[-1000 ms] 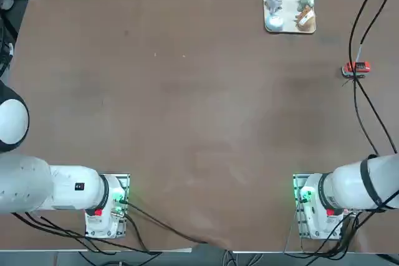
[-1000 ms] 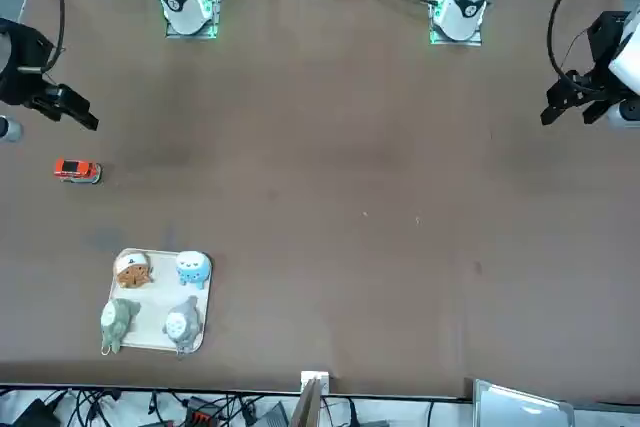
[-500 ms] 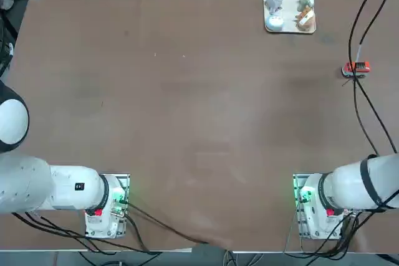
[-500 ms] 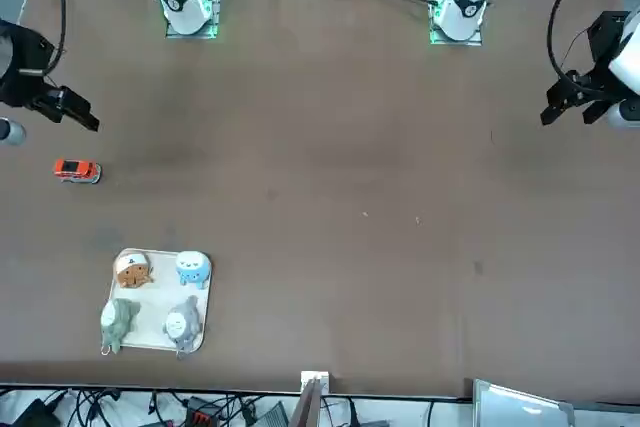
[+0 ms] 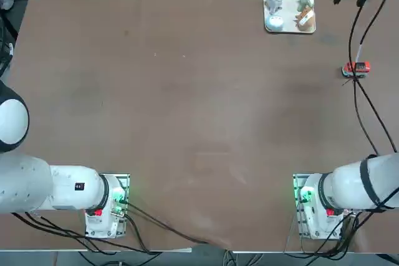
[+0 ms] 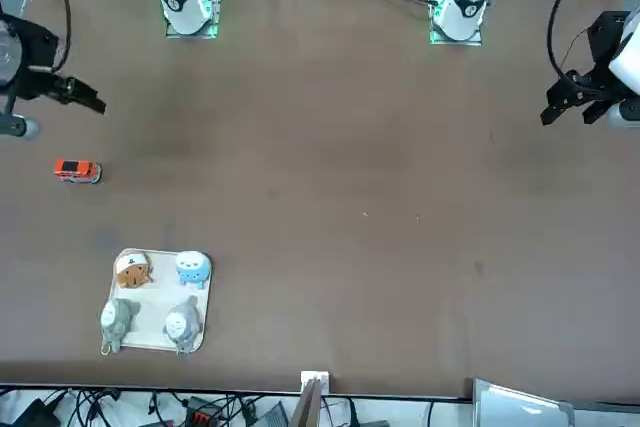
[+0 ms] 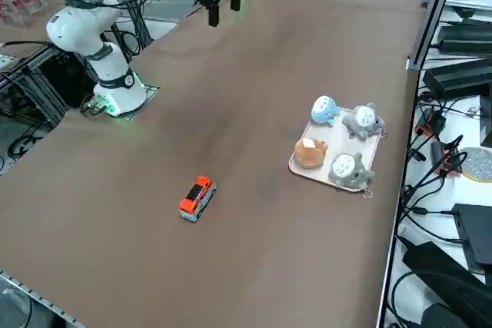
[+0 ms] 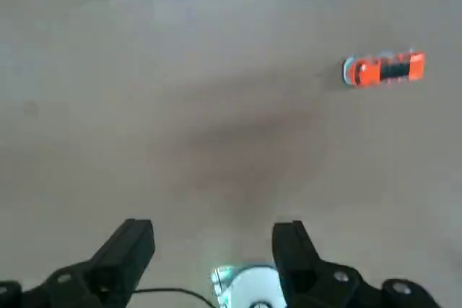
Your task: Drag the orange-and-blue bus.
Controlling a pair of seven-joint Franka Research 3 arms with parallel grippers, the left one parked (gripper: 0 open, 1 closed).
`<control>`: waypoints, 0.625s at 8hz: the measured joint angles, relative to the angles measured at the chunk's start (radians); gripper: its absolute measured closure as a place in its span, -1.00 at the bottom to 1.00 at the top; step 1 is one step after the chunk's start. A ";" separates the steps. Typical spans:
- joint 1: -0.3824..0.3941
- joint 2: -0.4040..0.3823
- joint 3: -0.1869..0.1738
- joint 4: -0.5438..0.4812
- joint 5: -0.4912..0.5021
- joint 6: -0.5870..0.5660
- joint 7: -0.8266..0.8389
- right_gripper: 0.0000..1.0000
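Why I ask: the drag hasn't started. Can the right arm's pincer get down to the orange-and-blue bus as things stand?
Probably yes. The bus stands alone on bare table, well apart from the tray of figurines. The right pincer hangs open above the table with nothing between it and the bus.

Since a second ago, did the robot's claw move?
Yes. In the front view the right gripper has shifted up and away from the orange-and-blue bus, which sits unmoved on the table.
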 joint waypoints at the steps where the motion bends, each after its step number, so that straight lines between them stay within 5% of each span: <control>1: -0.011 0.011 -0.007 -0.002 -0.007 -0.013 0.082 -1.00; 5: -0.134 0.092 -0.026 -0.014 -0.077 0.082 0.526 -1.00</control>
